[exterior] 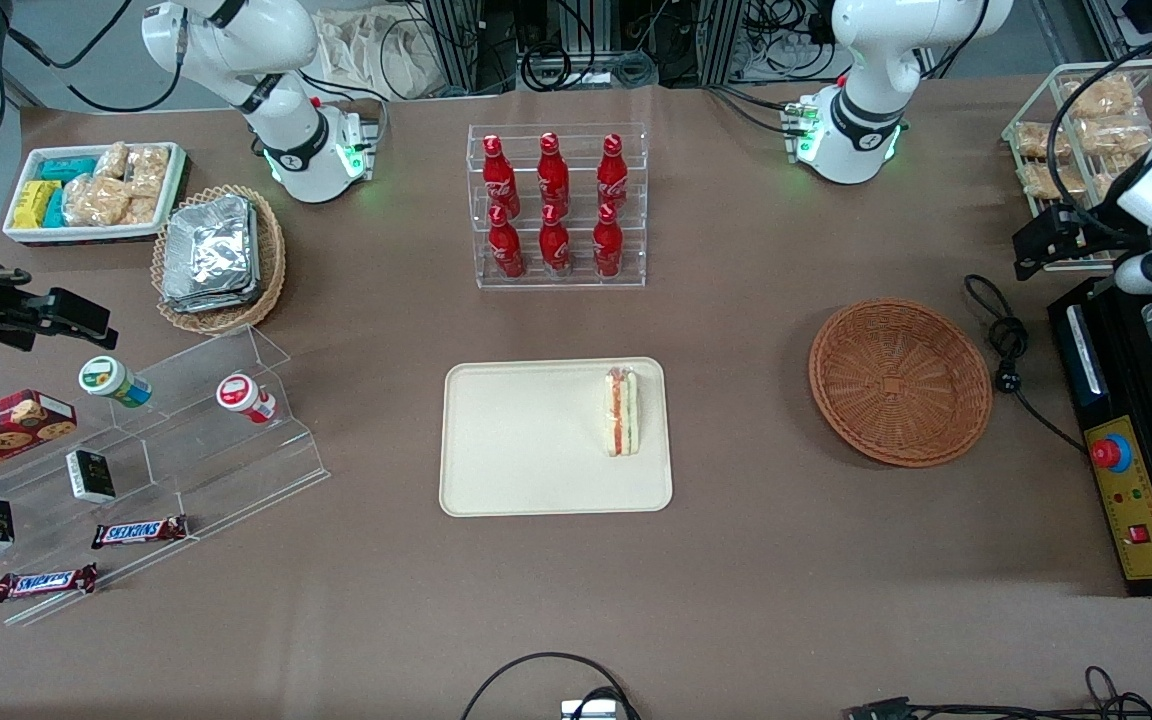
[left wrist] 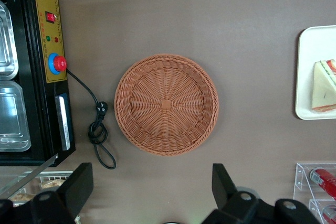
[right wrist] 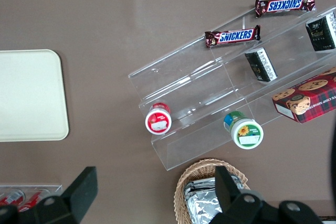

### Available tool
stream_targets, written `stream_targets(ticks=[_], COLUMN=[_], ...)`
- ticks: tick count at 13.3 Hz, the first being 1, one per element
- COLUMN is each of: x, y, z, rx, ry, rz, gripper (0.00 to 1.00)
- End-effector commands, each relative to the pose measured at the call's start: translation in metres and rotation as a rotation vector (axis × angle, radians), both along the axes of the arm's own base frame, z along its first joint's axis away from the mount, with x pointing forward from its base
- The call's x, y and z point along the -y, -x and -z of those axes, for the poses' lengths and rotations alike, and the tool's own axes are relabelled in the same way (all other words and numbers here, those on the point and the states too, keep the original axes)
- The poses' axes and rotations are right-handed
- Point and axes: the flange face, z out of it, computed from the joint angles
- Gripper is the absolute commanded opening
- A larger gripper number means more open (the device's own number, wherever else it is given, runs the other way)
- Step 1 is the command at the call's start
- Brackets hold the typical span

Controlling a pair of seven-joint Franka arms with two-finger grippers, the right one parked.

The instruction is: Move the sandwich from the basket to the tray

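Front view: sandwich [exterior: 621, 412] lies on tray [exterior: 536, 440], basket [exterior: 900, 382] empty | left wrist view: gripper [left wrist: 152, 195] above basket [left wrist: 166, 104], fingers spread, holding nothing | handling: light, soft, slippery wrap; grasp gently across bread faces

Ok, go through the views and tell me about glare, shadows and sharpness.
Front view: even overhead light, sharp; the sandwich on the tray and the empty basket cast only faint shadows. Left wrist view: the open gripper above the basket is dark and soft at the frame edge; clear plastic containers show mild glare. Right wrist view: the clear acrylic shelf reflects light.
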Motion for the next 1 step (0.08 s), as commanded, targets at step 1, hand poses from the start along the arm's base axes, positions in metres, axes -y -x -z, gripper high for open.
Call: stream_targets(ticks=[1], x=[-0.0005], y=[0.0118], z=[0.0002], rx=[-0.009], ry=[0.016], rz=[-0.001], gripper=[1.00])
